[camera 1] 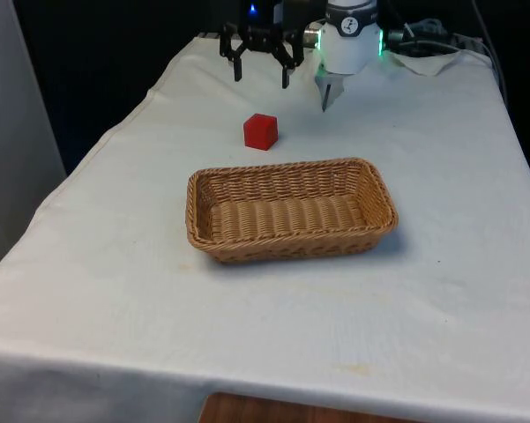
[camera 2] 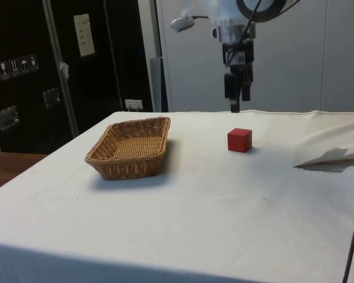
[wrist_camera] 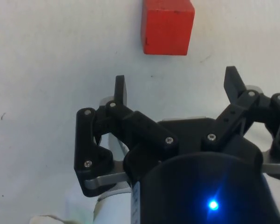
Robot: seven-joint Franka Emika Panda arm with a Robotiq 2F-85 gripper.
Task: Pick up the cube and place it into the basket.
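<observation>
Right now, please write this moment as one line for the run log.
phase: approach | gripper: open, above table, holding nothing | cube: red, on cloth, outside basket | basket: empty

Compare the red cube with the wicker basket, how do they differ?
The red cube is solid, smooth and bright red; the wicker basket is woven, tan and open-topped, with nothing in it. The cube is far smaller than the basket, which is long and rectangular. The cube sits nearer the gripper, which hangs above the cloth with jaws open; the basket lies further from it. Both rest on the white cloth, apart from each other.
</observation>
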